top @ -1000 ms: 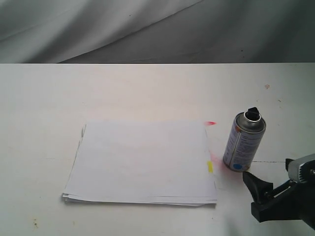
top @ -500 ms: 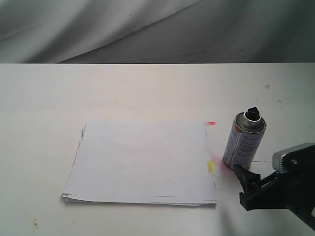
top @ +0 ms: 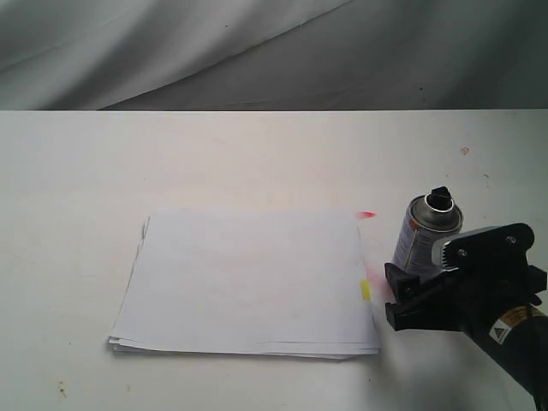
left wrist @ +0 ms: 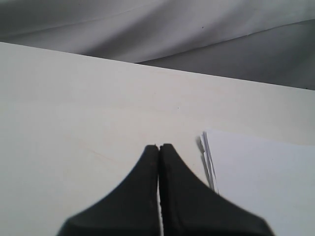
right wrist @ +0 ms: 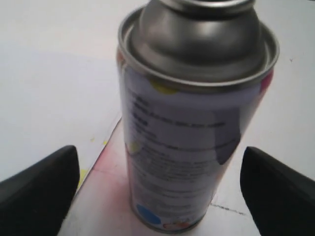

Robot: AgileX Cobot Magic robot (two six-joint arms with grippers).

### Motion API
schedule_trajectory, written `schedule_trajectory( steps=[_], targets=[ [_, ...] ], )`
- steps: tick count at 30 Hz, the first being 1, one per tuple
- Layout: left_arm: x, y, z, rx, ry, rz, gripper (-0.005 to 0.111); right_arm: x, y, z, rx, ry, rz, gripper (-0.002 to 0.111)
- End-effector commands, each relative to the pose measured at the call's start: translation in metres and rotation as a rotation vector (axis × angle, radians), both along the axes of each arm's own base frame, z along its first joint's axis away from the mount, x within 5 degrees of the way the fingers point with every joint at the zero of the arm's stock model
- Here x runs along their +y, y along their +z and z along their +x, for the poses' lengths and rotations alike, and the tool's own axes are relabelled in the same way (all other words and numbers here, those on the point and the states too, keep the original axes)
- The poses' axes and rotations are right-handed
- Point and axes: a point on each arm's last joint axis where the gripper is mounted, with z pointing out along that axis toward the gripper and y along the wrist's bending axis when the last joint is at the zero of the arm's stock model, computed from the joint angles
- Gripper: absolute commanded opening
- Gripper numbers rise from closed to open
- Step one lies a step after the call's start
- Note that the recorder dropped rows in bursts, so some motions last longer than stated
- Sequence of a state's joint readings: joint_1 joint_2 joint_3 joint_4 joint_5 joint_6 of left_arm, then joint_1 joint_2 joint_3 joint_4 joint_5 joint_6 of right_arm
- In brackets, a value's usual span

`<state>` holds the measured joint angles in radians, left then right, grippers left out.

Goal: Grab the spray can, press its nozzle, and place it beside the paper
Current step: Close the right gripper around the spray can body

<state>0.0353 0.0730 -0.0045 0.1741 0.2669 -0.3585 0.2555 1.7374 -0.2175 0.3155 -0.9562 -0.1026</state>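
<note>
Spanning the exterior view, the white table carries the paper at lower centre. The spray can stands upright just right of it, between the right gripper's 2 wide-spread jaws, neither touching it. The left gripper's jaws meet, empty.

I see the small silver metal spray can standing upright just right of the flat, slightly misaligned white paper stack.
</note>
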Motion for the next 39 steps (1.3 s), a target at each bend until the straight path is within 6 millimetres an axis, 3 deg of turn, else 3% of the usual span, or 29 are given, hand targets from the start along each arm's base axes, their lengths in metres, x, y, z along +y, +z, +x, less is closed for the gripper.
schedule_trajectory(
  steps=[1,9,17,23,29,37,39],
  targets=[
    [0.0,-0.001,0.0,0.0,-0.005,-0.006,0.0,0.0,-0.001,0.01,-0.055,-0.018,-0.005,0.081],
    [0.0,-0.001,0.0,0.0,-0.005,-0.006,0.0,0.001,-0.004,0.028,-0.071,-0.027,-0.002,0.081],
    [0.0,-0.001,0.0,0.0,-0.005,-0.006,0.0,-0.001,-0.005,0.03,-0.076,-0.037,-0.003,0.081],
    [0.0,-0.001,0.0,0.0,-0.005,-0.006,0.0,-0.001,-0.005,0.03,-0.076,-0.037,-0.003,0.073],
    [0.0,-0.001,0.0,0.0,-0.005,-0.006,0.0,0.0,-0.005,0.03,-0.077,-0.03,-0.003,0.049],
    [0.0,-0.001,0.0,0.0,-0.005,-0.006,0.0,0.0,-0.005,0.03,-0.077,-0.03,-0.003,0.0],
    [0.0,-0.001,0.0,0.0,-0.005,-0.006,0.0,0.0,-0.005,0.03,-0.077,-0.03,-0.003,0.0]
  ],
)
